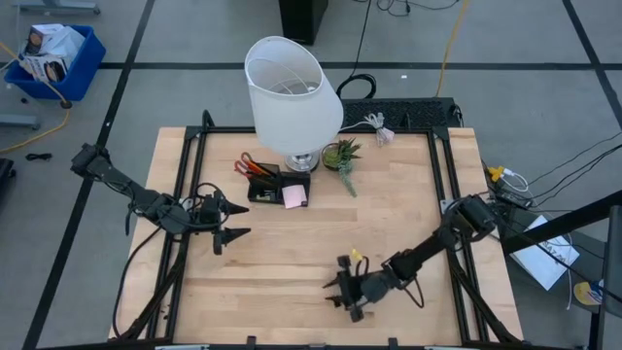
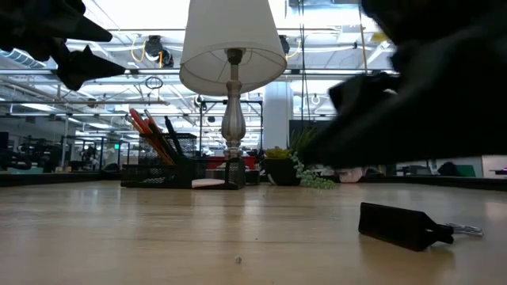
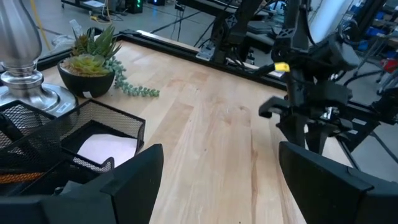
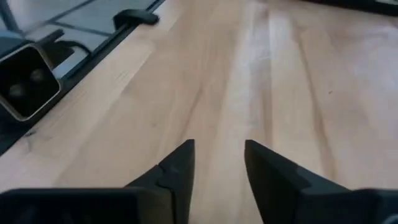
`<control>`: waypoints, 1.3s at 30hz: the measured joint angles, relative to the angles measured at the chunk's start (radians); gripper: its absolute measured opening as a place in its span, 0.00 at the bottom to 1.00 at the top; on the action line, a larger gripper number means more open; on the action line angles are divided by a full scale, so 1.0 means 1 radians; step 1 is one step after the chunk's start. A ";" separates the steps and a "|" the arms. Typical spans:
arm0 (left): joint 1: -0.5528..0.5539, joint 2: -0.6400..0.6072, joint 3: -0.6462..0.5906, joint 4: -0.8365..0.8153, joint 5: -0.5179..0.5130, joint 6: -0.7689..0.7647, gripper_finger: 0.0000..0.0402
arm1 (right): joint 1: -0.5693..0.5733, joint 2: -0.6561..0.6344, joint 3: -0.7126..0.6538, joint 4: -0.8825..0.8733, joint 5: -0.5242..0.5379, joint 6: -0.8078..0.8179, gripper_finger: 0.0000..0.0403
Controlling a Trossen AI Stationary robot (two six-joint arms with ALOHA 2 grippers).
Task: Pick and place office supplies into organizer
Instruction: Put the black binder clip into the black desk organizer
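Observation:
The black mesh organizer (image 1: 264, 187) stands by the lamp's base and holds red-handled scissors (image 1: 243, 165), orange pencils (image 2: 142, 127) and a pink sticky-note pad (image 1: 294, 196). A black clip (image 2: 396, 226) lies flat on the wood near the table's front edge. A small yellow piece (image 1: 356, 256) shows beside my right wrist; whether it lies on the table I cannot tell. My right gripper (image 4: 217, 158) hovers low over bare wood at the near middle, partly closed, with nothing between its fingers. My left gripper (image 1: 231, 224) waits open at the table's left.
A big white-shaded lamp (image 1: 292, 92) and a small potted plant (image 1: 342, 156) stand at the back. Black frame rails (image 1: 185, 194) run along the table's sides. A small camera box (image 4: 25, 81) sits at the near edge. Bare wood (image 1: 389, 214) lies between the organizer and my right gripper.

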 joint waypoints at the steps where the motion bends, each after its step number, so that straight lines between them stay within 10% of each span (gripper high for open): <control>1: 0.000 0.000 0.000 -0.003 0.000 0.000 0.80 | -0.012 0.000 0.000 0.014 -0.002 -0.010 0.33; 8: 0.000 0.000 0.000 -0.004 0.006 -0.001 0.80 | -0.057 0.000 0.000 0.032 -0.190 0.031 0.24; 27: 0.000 0.000 0.000 -0.003 0.005 -0.003 0.79 | 0.023 -0.036 0.001 -0.167 -0.081 0.085 0.68; 39: 0.000 0.000 0.000 -0.006 0.006 -0.011 0.80 | 0.023 0.028 0.004 -0.155 -0.073 0.084 0.61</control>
